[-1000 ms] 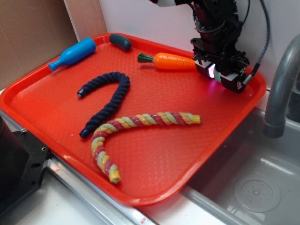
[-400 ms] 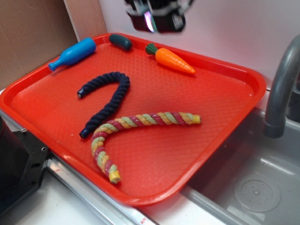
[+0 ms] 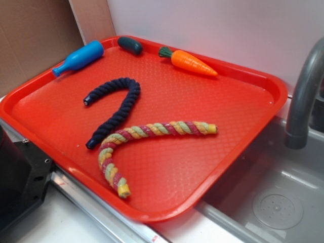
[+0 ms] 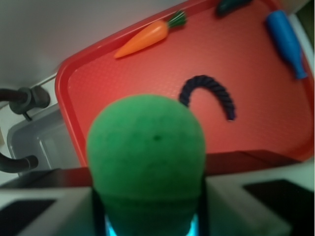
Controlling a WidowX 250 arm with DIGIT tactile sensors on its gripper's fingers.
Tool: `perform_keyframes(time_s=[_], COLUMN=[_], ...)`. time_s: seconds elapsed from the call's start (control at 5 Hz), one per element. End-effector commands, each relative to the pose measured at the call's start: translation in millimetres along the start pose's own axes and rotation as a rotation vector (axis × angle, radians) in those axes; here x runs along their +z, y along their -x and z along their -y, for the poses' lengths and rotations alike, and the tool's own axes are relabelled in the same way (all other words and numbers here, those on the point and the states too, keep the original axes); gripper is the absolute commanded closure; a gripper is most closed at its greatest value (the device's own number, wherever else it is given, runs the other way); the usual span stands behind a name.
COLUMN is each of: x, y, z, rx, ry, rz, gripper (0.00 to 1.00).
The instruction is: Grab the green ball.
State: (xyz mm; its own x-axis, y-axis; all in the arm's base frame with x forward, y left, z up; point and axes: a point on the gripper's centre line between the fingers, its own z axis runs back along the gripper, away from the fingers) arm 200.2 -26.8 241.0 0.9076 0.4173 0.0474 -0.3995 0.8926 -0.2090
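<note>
The green ball [image 4: 146, 152] fills the lower middle of the wrist view, blurred and very close to the camera. My gripper [image 4: 147, 199] is shut on it, one pale finger pressed against each side. The ball hangs high above the red tray [image 4: 74, 98]. Neither my gripper nor the ball shows in the exterior view.
On the tray [image 3: 263, 83] lie an orange carrot toy [image 3: 192, 62], a dark green pickle toy [image 3: 130, 45], a blue bottle toy [image 3: 78, 58], a navy rope [image 3: 119, 109] and a multicoloured rope [image 3: 147, 136]. A grey faucet [image 3: 304, 96] and sink [image 3: 273, 202] stand to the right.
My gripper rose from the tray's back right, swung left and left the exterior view. The carrot turned and now points toward the right.
</note>
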Motion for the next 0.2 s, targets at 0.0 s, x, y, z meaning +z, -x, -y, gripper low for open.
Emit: perform_keyframes(time_s=[0.0], x=[19.2], y=[-1.0], z=[-4.7], rx=[0.038], ry=[-0.042], rz=[0.081], gripper=[1.00])
